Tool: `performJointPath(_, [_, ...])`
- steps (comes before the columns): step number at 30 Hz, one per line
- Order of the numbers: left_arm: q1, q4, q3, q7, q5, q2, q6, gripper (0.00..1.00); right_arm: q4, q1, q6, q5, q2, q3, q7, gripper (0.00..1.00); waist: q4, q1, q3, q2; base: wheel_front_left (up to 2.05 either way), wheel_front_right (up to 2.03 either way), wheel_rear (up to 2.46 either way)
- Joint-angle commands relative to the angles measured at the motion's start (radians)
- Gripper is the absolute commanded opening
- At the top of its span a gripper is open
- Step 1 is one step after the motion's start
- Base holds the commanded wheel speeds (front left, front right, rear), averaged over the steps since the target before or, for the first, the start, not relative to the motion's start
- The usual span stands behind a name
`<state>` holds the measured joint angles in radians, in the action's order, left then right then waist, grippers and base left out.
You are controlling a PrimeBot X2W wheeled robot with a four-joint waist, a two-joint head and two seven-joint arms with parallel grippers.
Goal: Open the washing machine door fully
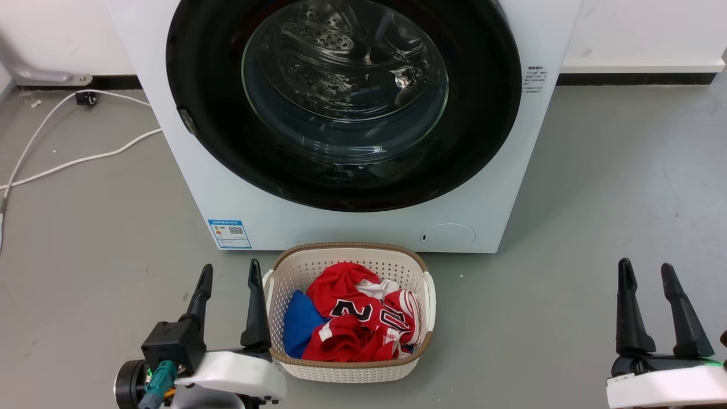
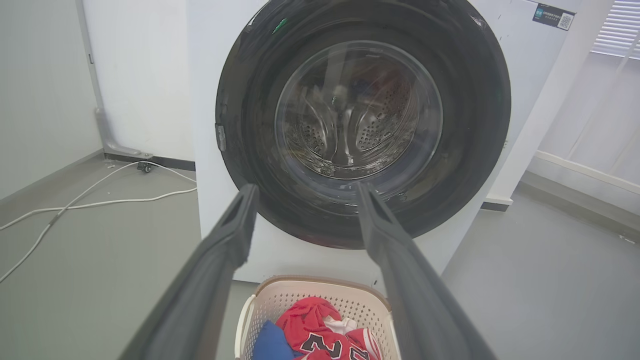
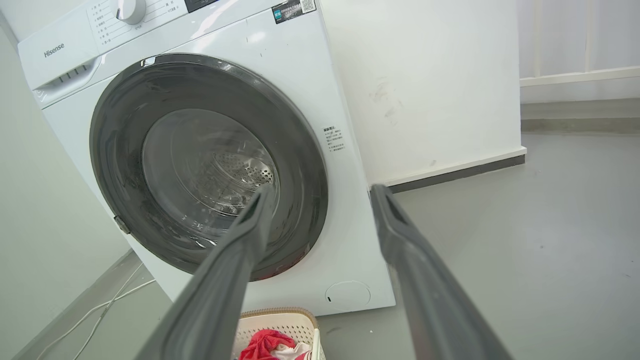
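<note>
Fingers (image 1: 255,307) of the left gripper (image 1: 230,266) stand spread with nothing between them, low at the near left, the inner one just beside the basket (image 1: 347,247) wall. The right gripper (image 1: 646,264) is likewise spread and empty, over bare floor (image 1: 556,295) well to the right. Between them the basket, holding red and blue clothes (image 1: 352,318), sits right in front of the machine (image 1: 318,227). Beyond it the door (image 1: 343,96) lies flat against the machine front, shut, with drum holes showing through its glass. A small grey fitting (image 1: 186,120) sits on the door's left edge; whether it is catch or hinge I cannot tell. Both grippers are well apart from the door, so by my reading nothing of the task is done: reaching, taking hold of the rim and swinging it wide all remain
</note>
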<state>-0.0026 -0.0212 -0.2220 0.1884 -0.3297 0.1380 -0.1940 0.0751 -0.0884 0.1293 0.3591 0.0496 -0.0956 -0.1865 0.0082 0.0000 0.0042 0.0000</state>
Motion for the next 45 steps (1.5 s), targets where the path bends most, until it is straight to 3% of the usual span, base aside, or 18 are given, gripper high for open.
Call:
performJointPath(1, [0.008,-0.011,-0.004,0.01,0.026,-0.001,-0.006,1.0,0.012,-0.008,0.002,-0.027,0.001,0.0,-0.011,1.0,0.0,0.0,0.0,0.0,0.0,0.0,0.0])
performJointPath(12, [0.015,-0.009,-0.014,0.032,0.123,-0.006,-0.006,1.0,0.019,-0.025,0.002,-0.131,0.001,0.005,-0.036,1.0,0.002,0.0,-0.001,0.0,0.0,0.0,0.0])
performJointPath(29, [0.039,-0.006,0.015,0.065,0.234,-0.041,0.034,1.0,0.037,-0.049,0.001,-0.23,0.001,0.009,-0.067,1.0,0.003,0.0,-0.001,0.0,0.0,0.0,0.0])
performJointPath(37, [0.056,0.006,0.036,0.08,0.288,-0.061,0.042,1.0,0.026,-0.062,0.001,-0.263,0.001,0.01,-0.081,1.0,0.007,0.0,-0.002,0.0,0.0,0.0,0.0])
performJointPath(45, [0.06,0.03,0.062,0.078,0.273,-0.074,0.066,1.0,0.0,-0.064,0.001,-0.238,0.001,0.013,-0.079,1.0,0.008,0.0,-0.002,0.0,0.0,0.0,0.0])
